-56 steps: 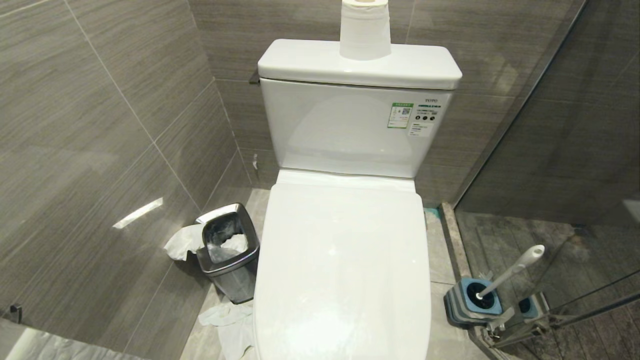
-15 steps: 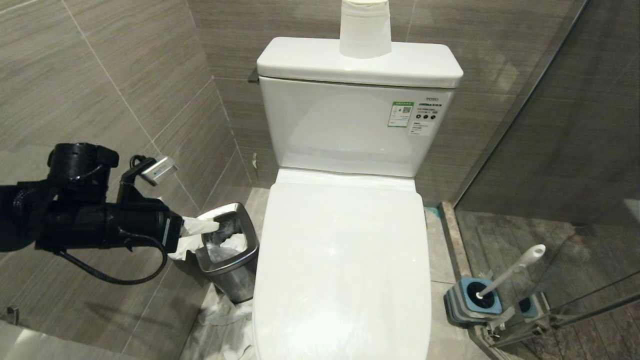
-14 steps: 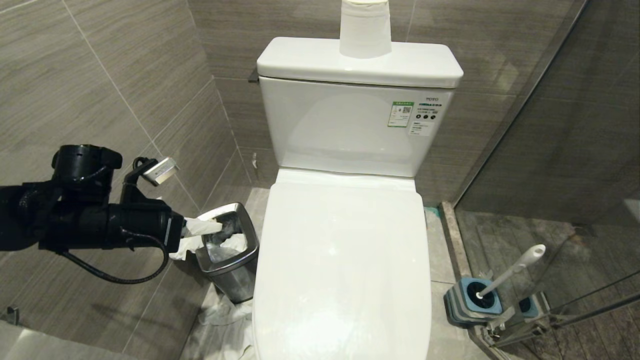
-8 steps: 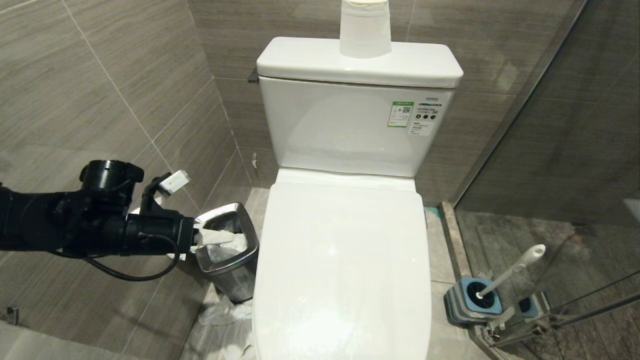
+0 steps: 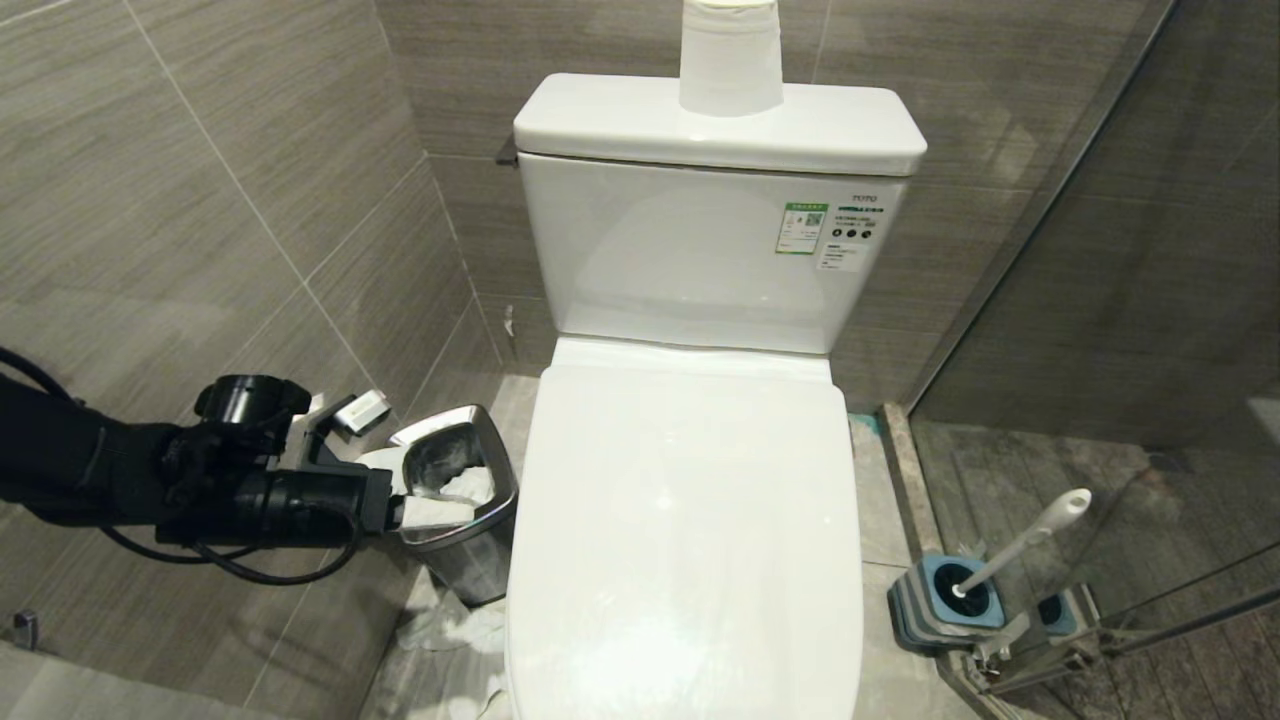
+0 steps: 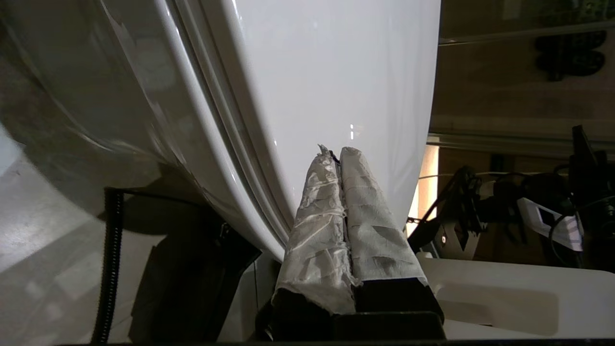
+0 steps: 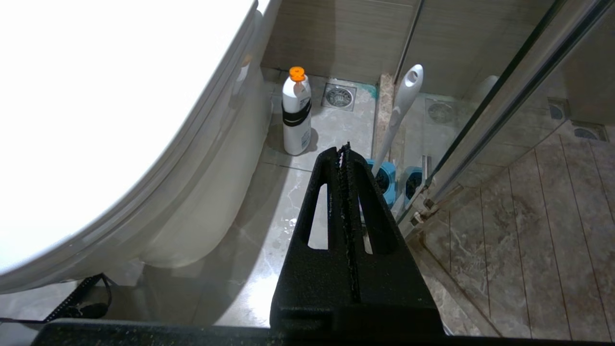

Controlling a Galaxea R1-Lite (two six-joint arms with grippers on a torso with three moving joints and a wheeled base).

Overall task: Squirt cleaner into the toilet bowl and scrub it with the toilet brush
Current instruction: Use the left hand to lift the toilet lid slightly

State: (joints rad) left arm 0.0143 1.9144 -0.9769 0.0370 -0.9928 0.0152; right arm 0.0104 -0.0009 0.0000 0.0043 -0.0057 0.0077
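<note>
Head view: the left pincer (image 5: 432,512), absent a few seconds ago, has been lowered from the level of the wall tiles to the steel waste bin (image 5: 460,560), left of the closed toilet lid (image 5: 685,540).

Left wrist view: its paper-wrapped fingers (image 6: 331,216) are pressed together, empty, beside the lid edge, so lifting seems intended.

Right wrist view: the right pincer (image 7: 345,154) is closed and parked; the cleaner (image 7: 295,113) and toilet brush (image 7: 401,110) stand untouched on the floor at the right.

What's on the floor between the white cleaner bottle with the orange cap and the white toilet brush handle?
A square metal floor drain lies between the cleaner bottle and the toilet brush handle, in the right wrist view.
</note>
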